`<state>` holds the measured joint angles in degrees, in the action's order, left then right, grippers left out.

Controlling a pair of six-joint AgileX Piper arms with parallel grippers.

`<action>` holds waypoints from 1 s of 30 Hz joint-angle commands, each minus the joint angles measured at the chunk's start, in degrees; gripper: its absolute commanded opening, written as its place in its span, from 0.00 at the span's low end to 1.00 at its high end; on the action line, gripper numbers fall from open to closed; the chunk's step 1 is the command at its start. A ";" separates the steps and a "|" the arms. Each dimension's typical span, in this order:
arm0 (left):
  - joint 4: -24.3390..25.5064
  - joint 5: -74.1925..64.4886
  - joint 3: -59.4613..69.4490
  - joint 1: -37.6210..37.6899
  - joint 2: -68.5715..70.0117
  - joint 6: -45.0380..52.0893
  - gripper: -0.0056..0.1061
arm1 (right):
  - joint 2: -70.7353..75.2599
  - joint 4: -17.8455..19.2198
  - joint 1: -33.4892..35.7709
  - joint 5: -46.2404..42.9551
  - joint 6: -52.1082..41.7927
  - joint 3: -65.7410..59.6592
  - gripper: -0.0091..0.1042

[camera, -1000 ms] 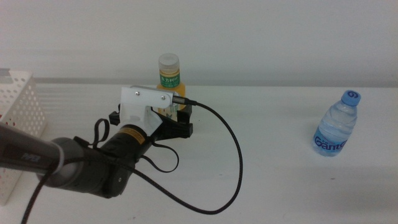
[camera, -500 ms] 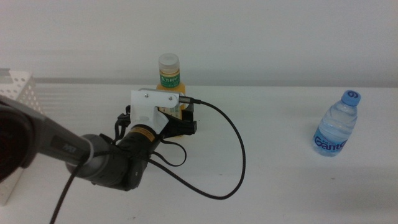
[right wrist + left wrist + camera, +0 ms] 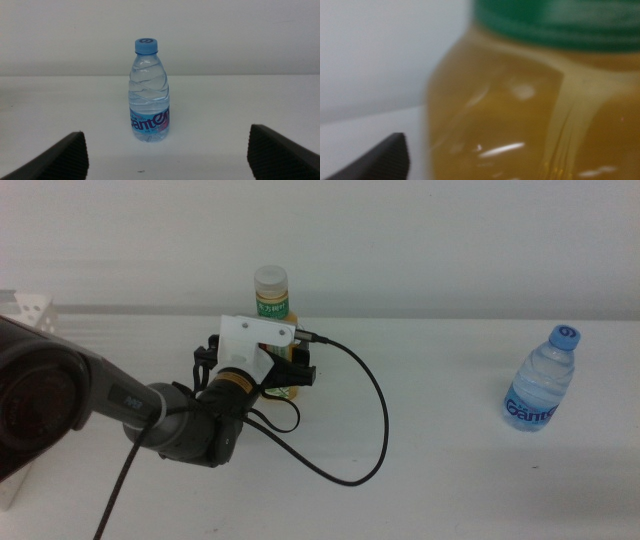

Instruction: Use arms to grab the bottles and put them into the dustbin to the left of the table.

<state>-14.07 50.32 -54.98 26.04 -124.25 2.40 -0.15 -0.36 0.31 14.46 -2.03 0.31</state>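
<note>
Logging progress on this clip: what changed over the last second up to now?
The left gripper pushed further forward onto the orange juice bottle, its jaws now beside the bottle's lower body; whether they grip cannot be told. The bottle stayed upright and unmoved. The water bottle, the dustbin and the waiting right gripper look unchanged.

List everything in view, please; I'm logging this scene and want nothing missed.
orange juice bottle: one, orange with whitish cap and green label, upright at the table's far middle.
water bottle: one, clear with blue cap and blue label, upright at the right of the table.
dustbin: one, white and perforated, at the left edge, mostly hidden by the arm.
table: one, plain white.
cable: one, black, looping from the left arm over the table.
left tool: one, black, at the juice bottle's lower body.
right tool: one, dark jaws wide apart, facing the water bottle, not touching it.
</note>
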 commanded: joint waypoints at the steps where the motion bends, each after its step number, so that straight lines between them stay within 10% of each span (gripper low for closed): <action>1: 0.14 0.74 -0.48 -0.59 -0.33 3.52 0.77 | 2.26 0.36 -0.38 -0.67 -0.33 -2.49 0.83; 9: 2.79 -8.57 3.51 -0.89 7.32 6.07 0.03 | 2.26 0.36 -0.38 -0.67 -0.33 -2.49 0.83; 20: 0.54 -65.95 4.10 -6.20 40.94 6.77 0.03 | 2.26 0.36 -0.38 -0.67 -0.33 -2.49 0.83; 30: 6.50 -113.04 -18.70 -41.01 40.25 23.39 0.03 | 2.26 0.36 -0.38 -0.67 -0.33 -2.49 0.83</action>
<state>-7.18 -57.94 -68.87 -9.49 -83.69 21.31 -0.15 -0.36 0.31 14.46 -2.03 0.31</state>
